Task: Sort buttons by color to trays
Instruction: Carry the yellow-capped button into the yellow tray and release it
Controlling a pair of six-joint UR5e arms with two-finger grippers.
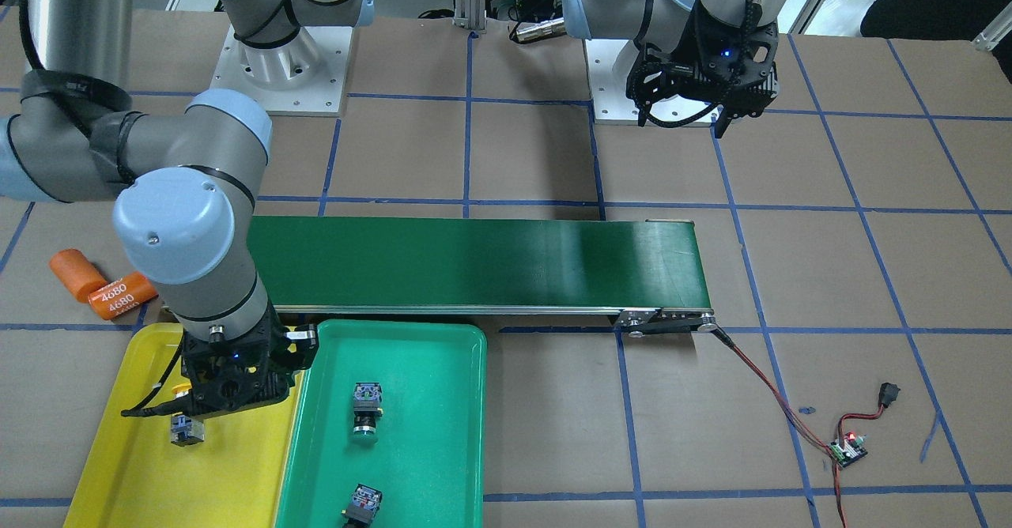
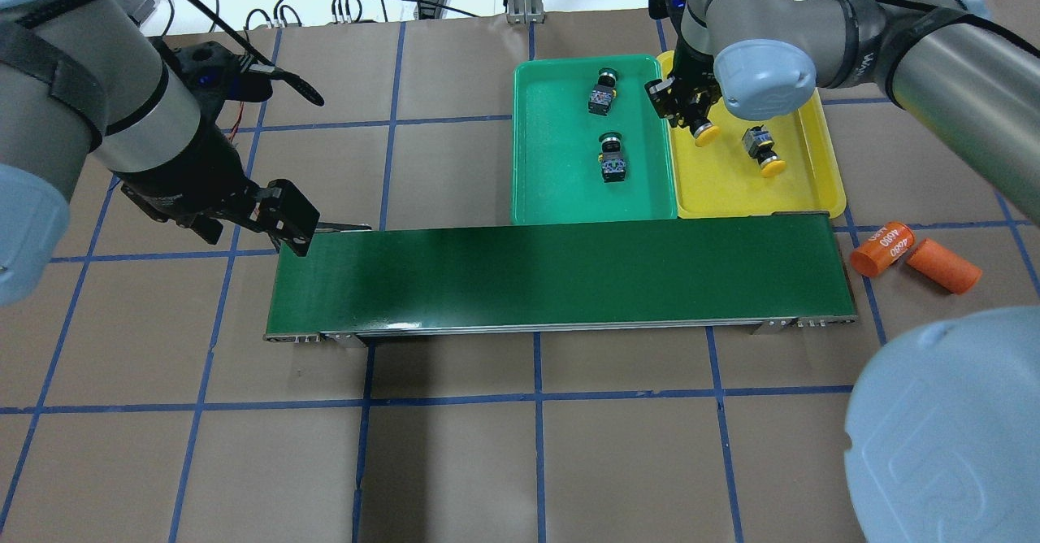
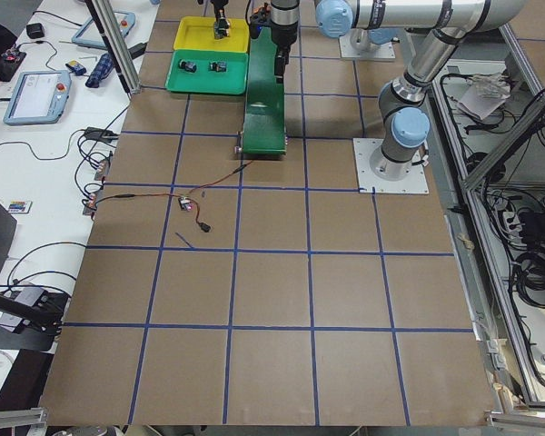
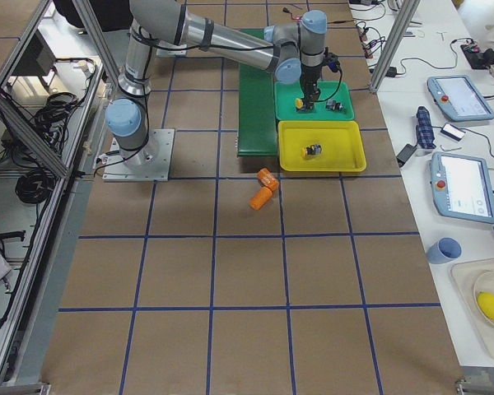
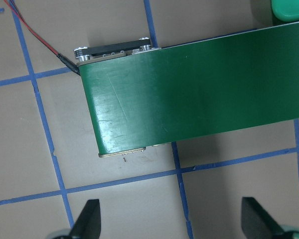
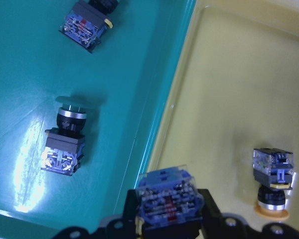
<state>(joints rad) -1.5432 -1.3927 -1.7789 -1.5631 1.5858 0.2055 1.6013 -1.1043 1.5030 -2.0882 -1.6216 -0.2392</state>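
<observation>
Buttons sit two to a colour, each pair at its matching tray. The right gripper (image 2: 685, 110) is pinched on the switch body of the held yellow button (image 2: 704, 132). It holds the button over the far left part of the yellow tray (image 2: 816, 195), just beside the wall that meets the green tray (image 2: 552, 201). The button's long axis runs slantwise, with the cap pointing down, out past the jaws. In the right wrist view its terminal end faces the camera. It does not touch the tray floor.

The second yellow button (image 2: 762, 151) lies on its side in the middle of the yellow tray, to the right of the held one. Its long axis runs near to far, with the cap at the near end.

The two green buttons (image 2: 602, 92) (image 2: 611, 158) lie in the right half of the green tray, one beyond the other. Both long axes run near to far, with the caps at the far end.

The left gripper (image 5: 170, 221) hangs over the table (image 2: 455, 462) at the left end of the conveyor belt (image 2: 561, 275). Its fingers are spread wide with nothing between them.

Two orange cylinders (image 2: 881, 249) lie on the table just past the belt's right end.
</observation>
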